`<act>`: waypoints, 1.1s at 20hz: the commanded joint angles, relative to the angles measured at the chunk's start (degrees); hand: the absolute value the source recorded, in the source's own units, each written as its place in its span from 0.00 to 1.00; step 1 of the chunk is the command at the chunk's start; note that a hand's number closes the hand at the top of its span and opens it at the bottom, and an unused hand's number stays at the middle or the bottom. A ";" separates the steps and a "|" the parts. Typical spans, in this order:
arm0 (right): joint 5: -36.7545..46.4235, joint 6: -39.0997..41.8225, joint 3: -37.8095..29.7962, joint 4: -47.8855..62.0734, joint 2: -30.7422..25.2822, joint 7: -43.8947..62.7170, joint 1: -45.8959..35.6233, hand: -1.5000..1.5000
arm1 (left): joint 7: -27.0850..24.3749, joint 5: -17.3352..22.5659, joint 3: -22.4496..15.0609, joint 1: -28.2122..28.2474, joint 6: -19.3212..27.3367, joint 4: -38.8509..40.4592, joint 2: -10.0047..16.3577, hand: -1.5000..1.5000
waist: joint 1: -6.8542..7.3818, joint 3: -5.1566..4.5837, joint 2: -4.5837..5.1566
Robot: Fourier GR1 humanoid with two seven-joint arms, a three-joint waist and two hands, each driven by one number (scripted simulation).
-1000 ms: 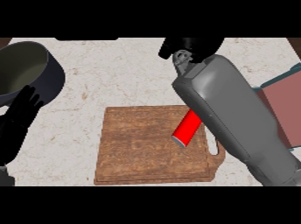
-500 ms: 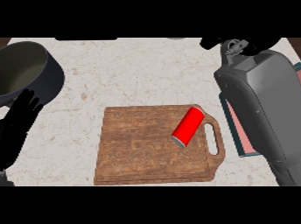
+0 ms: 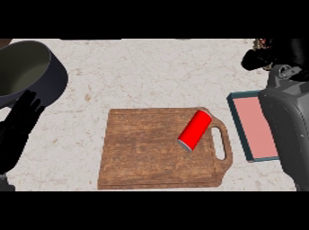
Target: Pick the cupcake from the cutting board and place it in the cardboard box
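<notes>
Made out a small brown speckled thing at the far right, tucked against the left side of the right hand; too small and too hidden to name for certain as the cupcake. Saw the right hand as a dark bunched mass over the far right of the counter, just beyond the far end of the cardboard box. Could not tell the set of that hand, nor any hold on the brown thing. Followed its grey forearm down the right edge toward the near side, covering the right part of the box. Noted the box as a shallow tray with a teal rim and a pink floor, lying flat just right of the cutting board, parted from it by a narrow strip of counter. Found the cutting board in the middle near part of the counter, brown wood, with its handle slot on the right side. Saw a red cylinder lying on its side at the board's far right corner, tilted, its grey end toward the near left, just left of the handle slot. Placed a dark pot at the far left, upright, mouth open, well apart from the board. Found the left hand at the left edge, on the near side of the pot, open with straight fingers pointing far, resting
</notes>
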 commanded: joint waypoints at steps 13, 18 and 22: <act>-7.27 -5.32 -11.72 1.35 6.45 0.61 16.33 0.00 | -1.06 -1.55 -0.40 -0.83 -0.48 1.52 -1.59 0.50 | 0.48 -0.01 0.17; -11.15 -13.97 -11.98 -4.51 5.55 -10.79 25.89 0.00 | 3.67 -0.39 -0.10 -1.56 0.20 -1.82 -1.36 0.50 | 0.32 0.03 0.09; -8.38 -27.71 -13.13 -5.21 9.56 -9.29 20.72 0.00 | 1.58 -1.65 -0.71 -1.49 0.20 -0.58 -1.85 0.50 | 0.73 0.07 0.16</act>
